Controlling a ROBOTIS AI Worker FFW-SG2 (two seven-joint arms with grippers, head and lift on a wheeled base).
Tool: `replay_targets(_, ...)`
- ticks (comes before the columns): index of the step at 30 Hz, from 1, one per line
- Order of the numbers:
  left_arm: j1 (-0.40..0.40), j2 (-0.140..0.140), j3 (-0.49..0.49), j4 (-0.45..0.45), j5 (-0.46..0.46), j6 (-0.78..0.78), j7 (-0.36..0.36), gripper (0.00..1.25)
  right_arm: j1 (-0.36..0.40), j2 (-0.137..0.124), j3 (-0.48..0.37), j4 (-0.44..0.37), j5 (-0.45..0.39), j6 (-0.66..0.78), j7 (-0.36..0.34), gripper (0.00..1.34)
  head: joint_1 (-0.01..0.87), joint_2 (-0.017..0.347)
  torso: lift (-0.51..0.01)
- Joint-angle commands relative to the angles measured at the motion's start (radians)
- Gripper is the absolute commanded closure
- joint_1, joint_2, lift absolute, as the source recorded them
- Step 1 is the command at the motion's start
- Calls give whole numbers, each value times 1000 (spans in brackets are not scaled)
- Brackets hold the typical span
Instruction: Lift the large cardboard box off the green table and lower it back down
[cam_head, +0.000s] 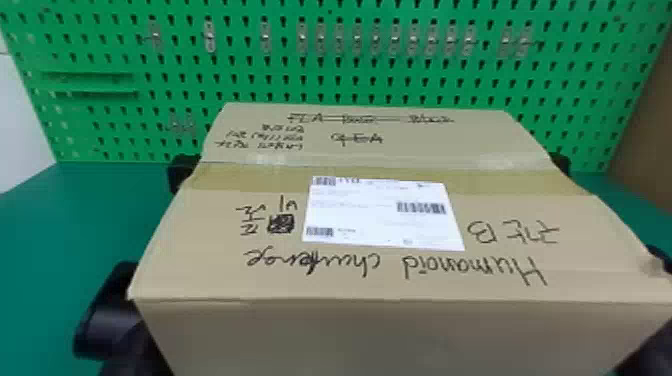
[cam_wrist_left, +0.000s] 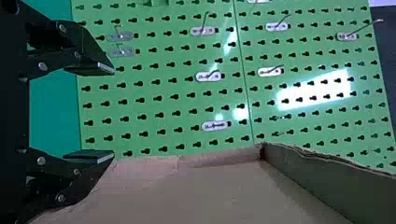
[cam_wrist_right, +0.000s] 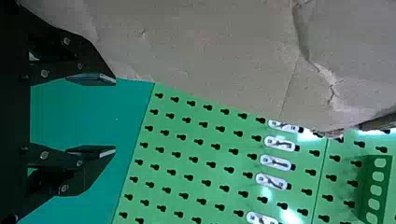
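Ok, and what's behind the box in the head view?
Behind the box stands a green pegboard with metal hooks. The box covers the pegboard's lower middle and the stretch of table directly behind it, so anything there can't be seen.

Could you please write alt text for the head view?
A large cardboard box, taped across the top and bearing a white label and black handwriting, is between the robot's left arm and right arm. The green table extends beside it; behind rises a green pegboard with metal hooks.
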Motion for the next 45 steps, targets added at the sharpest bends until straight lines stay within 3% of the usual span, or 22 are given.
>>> replay_targets(1, -10, 0, 0, 0, -2, 0, 1, 588, -7, -4, 2, -2, 3, 5, 2, 696, 508, 51, -211)
replay_targets(45, -95, 0, 14, -28, -37, 0, 1, 587, -88, -17, -5, -23, 26, 8, 2, 696, 508, 51, -211)
